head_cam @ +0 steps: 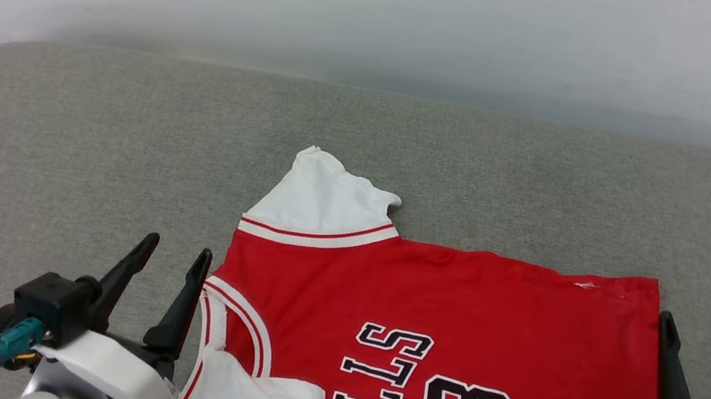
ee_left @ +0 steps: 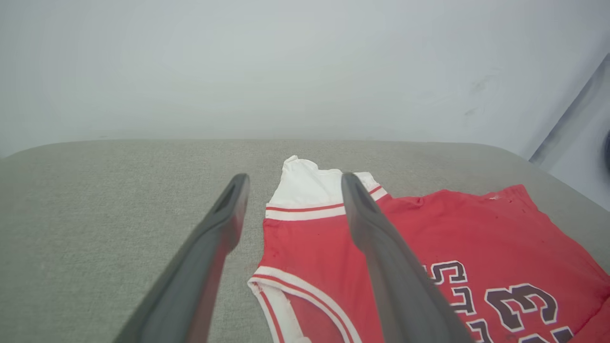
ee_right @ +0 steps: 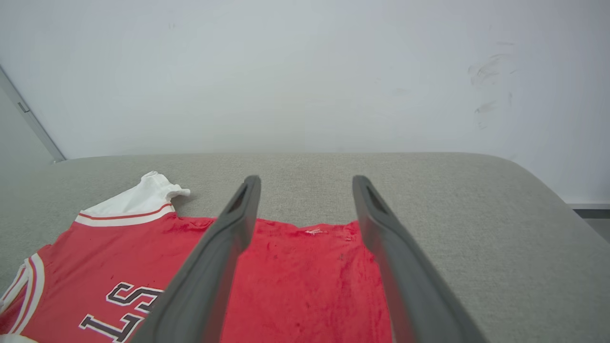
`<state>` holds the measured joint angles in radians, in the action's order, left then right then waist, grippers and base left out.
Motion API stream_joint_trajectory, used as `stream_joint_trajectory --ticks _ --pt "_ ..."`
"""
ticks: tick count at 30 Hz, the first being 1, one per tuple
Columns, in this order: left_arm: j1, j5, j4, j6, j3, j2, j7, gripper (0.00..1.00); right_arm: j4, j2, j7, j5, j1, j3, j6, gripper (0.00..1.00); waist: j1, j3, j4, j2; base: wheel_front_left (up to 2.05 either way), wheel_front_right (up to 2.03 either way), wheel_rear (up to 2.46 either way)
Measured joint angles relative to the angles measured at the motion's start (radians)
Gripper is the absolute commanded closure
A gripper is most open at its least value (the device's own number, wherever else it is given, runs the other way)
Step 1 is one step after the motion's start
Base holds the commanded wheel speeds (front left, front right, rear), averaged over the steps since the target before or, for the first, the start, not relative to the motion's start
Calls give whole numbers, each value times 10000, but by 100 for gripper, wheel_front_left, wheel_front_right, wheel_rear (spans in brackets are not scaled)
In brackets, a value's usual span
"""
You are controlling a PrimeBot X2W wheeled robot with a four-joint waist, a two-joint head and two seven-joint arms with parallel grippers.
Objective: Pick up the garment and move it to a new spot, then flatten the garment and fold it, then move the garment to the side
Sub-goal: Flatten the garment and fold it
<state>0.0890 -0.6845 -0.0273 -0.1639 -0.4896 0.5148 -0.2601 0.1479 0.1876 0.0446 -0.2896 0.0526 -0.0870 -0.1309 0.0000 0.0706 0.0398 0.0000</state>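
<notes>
Grey woven fabric covers the cushion [head_cam: 82,129]. The garment [head_cam: 455,297] lies spread at its near edge, lettering up, one white sleeve pointing toward the far edge. It looks thin, limp and light, likely to bunch if dragged, so pinch the hem corners or shoulders. The left end effector [head_cam: 179,246] and right end effector [head_cam: 695,320] flank it, fingers apart and empty.

grey cushion [head_cam: 82,129] bears red garment [head_cam: 454,305]
</notes>
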Motion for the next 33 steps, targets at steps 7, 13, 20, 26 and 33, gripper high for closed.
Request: stream_joint_trajectory --ticks 7,13,20,26,33 --pt "1400 272 366 742 -4 230 481 0 136 -230 -472 94 -320 420 0 0 0 564 -365 0 0 0 0" --pt "3753 163 725 1712 -188 884 2475 0 341 -326 -543 173 -796 602 0 0 0 1435 -801 0 0 0 0" --pt "6637 -128 1509 2541 -320 1889 5413 0 326 -581 -976 69 -1355 830 0 0 1 2438 -1546 0 0 0 0" --pt "8251 -1185 2784 2836 -832 2215 8427 0 -165 -688 -1398 58 -1509 1030 0 0 1 3090 -2309 0 0 0 0" --pt "9252 -1904 3986 2336 -970 2483 11419 0 -819 -853 -1603 -31 -1734 1310 0 0 2 3727 -3062 0 0 0 0"
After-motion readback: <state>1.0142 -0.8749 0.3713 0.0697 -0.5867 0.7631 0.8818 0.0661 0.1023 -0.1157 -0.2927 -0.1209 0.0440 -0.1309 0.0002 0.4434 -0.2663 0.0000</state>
